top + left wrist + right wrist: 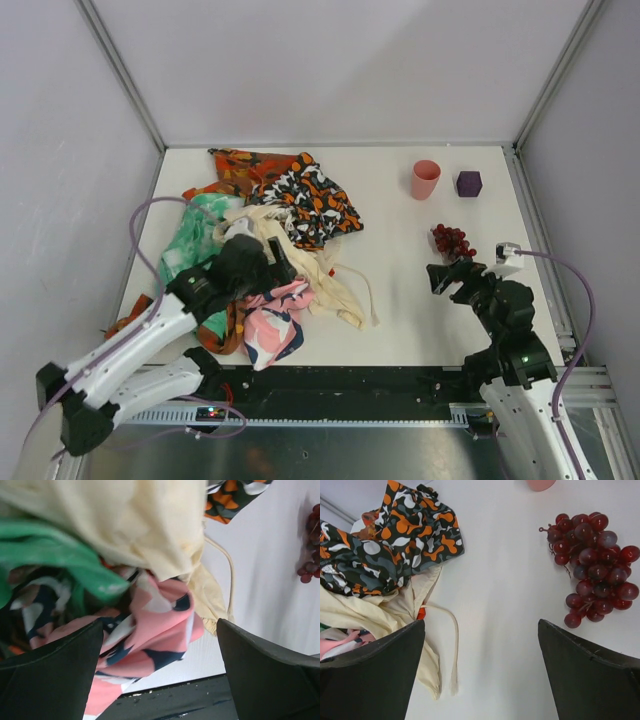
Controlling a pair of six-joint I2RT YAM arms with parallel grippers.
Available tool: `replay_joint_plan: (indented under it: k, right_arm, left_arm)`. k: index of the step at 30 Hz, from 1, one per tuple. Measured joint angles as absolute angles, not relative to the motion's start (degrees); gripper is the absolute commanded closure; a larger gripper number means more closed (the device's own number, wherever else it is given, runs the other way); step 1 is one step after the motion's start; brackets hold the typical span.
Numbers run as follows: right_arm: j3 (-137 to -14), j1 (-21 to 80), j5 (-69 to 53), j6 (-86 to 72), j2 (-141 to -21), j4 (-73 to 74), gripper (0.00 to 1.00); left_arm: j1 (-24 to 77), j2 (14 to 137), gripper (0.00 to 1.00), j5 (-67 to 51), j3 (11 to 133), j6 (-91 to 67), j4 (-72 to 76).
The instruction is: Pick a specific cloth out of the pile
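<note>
**A:** Has the plain red-orange cloth come out of the pile yet?

**B:** No. The pile (265,240) sits heaped at about nine o'clock on the white table (400,310). The red-orange cloth (226,338) is mostly buried in it. I see only a strip at the pile's six o'clock edge, under the left arm and touching the pink fish-print cloth (272,325).

**A:** What are the pincers doing?

**B:** The left gripper (160,622) hangs over the pile's near side with its fingers spread wide and holding nothing. Below it are the pink print, a green cloth (55,555) and a cream cloth (125,520). The right gripper (480,622) is also released and empty. It sits at about four o'clock over bare table, beside a bunch of red grapes (592,567).

**A:** So nothing is done?

**B:** I'd say the task is at its start, with no cloth lifted or set apart. What's left is reaching the red-orange strip, gripping it and drawing it free of the pile. The black, white and orange patterned cloth (310,195) lies at the pile's one to two o'clock.
</note>
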State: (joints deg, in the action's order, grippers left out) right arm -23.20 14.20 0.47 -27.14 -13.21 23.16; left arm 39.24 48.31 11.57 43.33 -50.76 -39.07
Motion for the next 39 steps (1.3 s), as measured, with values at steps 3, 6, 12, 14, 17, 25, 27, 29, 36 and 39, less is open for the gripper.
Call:
replay_joint_plan:
  k: [3,6,12,14,17,25,27,29,36,39]
  right_arm:
    - [-22.81,14.2,-0.84,-26.94,-13.37,22.85,0.01]
    - [-22.79,14.2,-1.65,-26.89,-13.87,22.46,0.01]
    - [-22.79,14.2,-2.0,-26.87,-14.76,22.15,0.01]
    - [-22.76,14.2,-2.02,-26.85,-15.38,22.04,0.01]
    - [-22.72,14.2,-2.02,-26.74,-16.49,21.96,0.01]
    - [-22.28,14.17,-1.83,-26.7,-18.61,21.96,0.01]
    - [-22.28,14.17,-1.83,-26.7,-18.83,21.96,0.01]
    - [-22.28,14.17,-1.87,-26.65,-18.94,21.93,0.01]
    - [-22.09,14.17,-4.4,-25.45,-19.22,20.71,0.01]
    - [-21.5,14.17,-7.53,-24.56,-20.34,18.68,0.01]
  left_arm:
    - [41.93,55.68,0.0,14.0,47.9,-49.87,-38.94]
    - [43.44,64.36,0.0,16.25,51.94,-49.15,-38.7]
    - [44.12,79.64,0.0,20.51,56.14,-49.08,-38.65]
    - [44.18,83.79,0.0,21.89,57.82,-49.1,-39.22]
    - [44.25,89.84,0.07,23.16,60.53,-49.06,-40.14]
    - [44.47,98.35,0.97,25.91,63.66,-47.37,-43.24]
    - [44.51,98.35,0.99,26.37,64.2,-46.92,-44.14]
    - [44.51,98.24,0.99,26.72,65.01,-46.22,-45.1]
    - [44.36,89.84,0.99,31.0,68.23,-41.87,-48.34]
    - [43.11,84.75,0.99,33.5,71.92,-39.33,-49.56]
